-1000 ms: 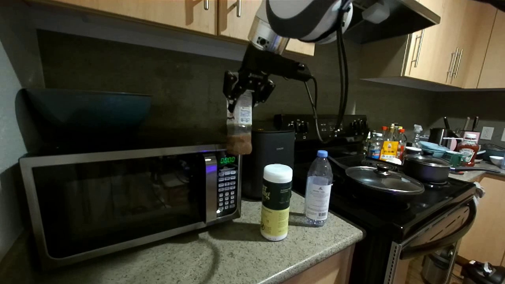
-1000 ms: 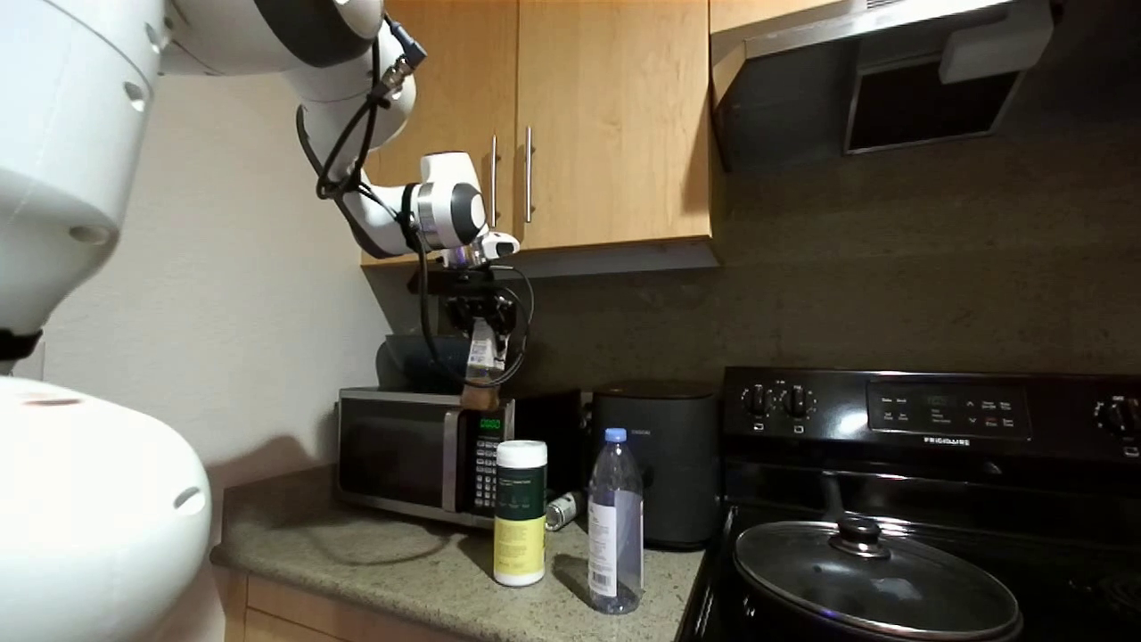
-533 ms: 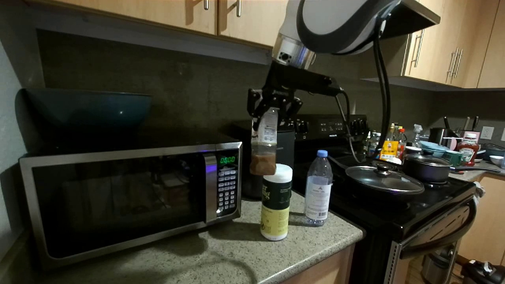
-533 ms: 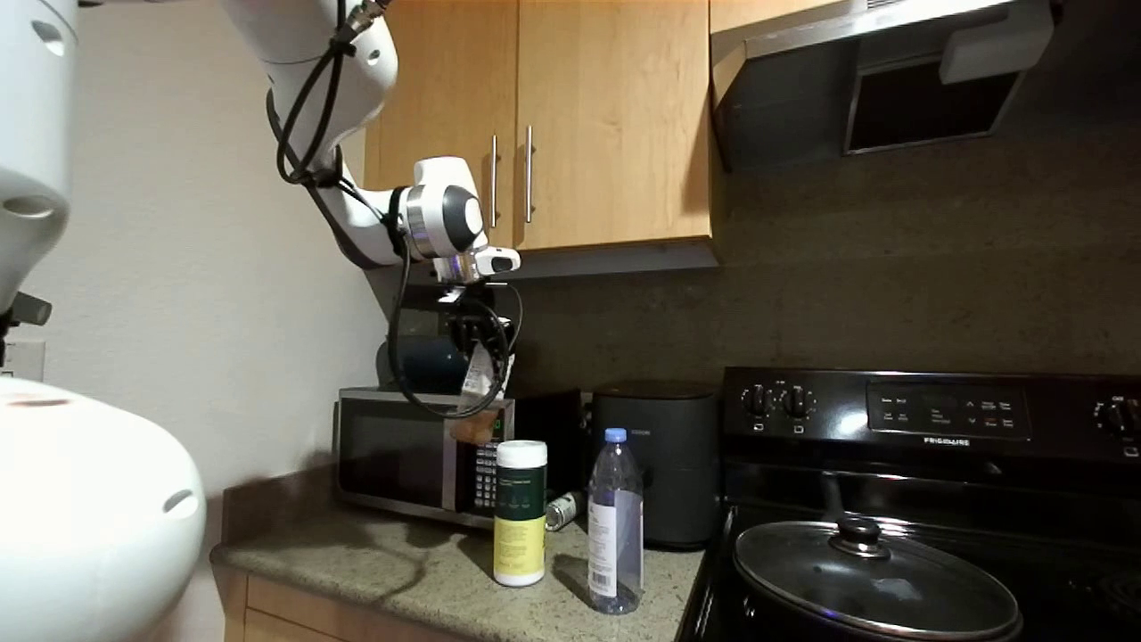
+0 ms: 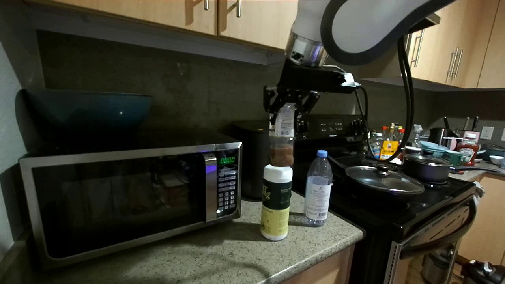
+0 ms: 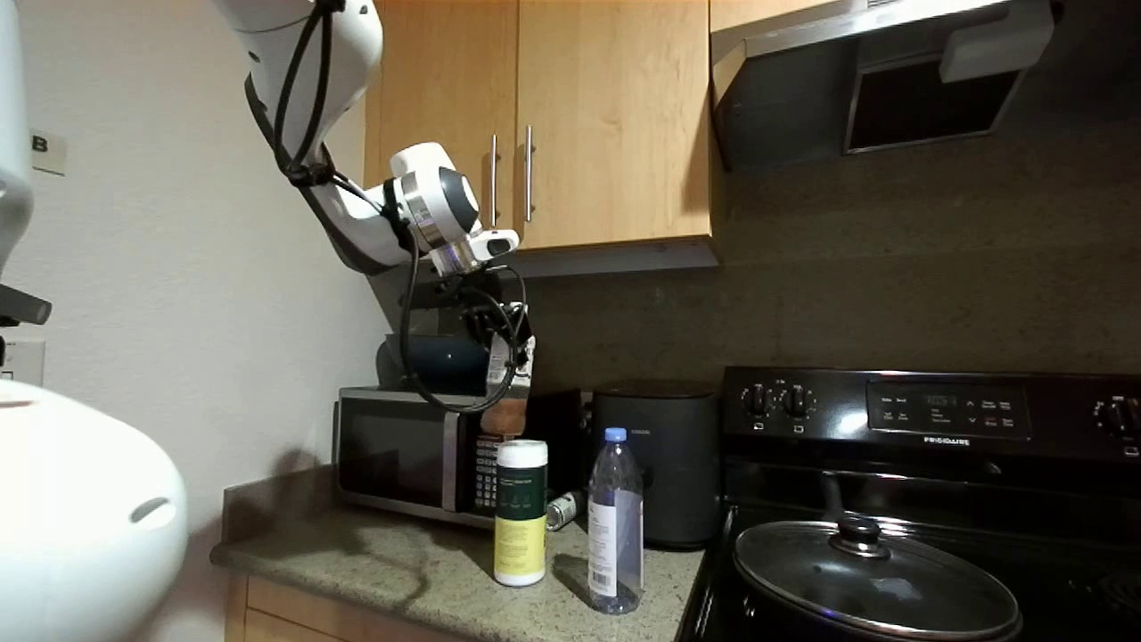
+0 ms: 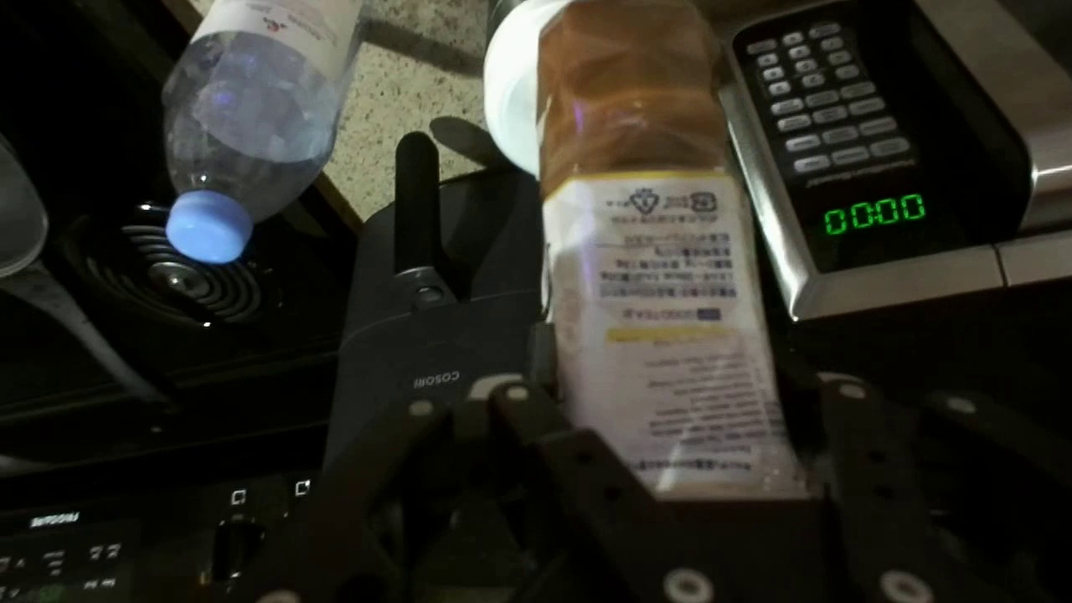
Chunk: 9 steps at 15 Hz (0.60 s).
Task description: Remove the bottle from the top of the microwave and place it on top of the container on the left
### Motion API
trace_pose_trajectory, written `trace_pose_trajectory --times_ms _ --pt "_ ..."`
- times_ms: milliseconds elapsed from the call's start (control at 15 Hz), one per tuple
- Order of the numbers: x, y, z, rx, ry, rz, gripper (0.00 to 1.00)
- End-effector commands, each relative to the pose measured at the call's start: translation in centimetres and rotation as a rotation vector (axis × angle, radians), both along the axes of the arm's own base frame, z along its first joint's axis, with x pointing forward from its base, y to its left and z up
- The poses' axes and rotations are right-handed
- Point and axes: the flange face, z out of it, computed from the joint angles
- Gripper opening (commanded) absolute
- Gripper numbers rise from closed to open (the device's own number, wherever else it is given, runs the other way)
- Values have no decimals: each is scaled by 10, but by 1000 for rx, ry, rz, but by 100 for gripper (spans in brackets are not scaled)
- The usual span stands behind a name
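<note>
Gripper clamped on upper part of the bottle, approx. upright, brown end down, its base just above the white-lidded container in both exterior views; can't tell if they touch. Blk cable loops in front of the bottle in an exterior view. Nr the container: clear water btl w/ blue cap, closest obstacle toward the stove. Opp. side: microwave, apart from the bottle, w/ lg blue bowl on top. Behind: tall blk COSORI appliance; can-like item lies on its side betw. it & microwave. Speckled counter under the lot; glass-lidded pan on stove.
</note>
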Motion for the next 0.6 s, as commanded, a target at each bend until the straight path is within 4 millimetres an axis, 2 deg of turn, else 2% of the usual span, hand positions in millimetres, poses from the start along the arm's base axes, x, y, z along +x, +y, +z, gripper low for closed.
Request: trace_pose_trajectory --times_ms 0,333,533 --pt "-4 2 10 -33 -77 -22 29" --pt "-2 10 5 -37 -85 -10 29" --pt "-1 8 1 -26 -81 -22 29"
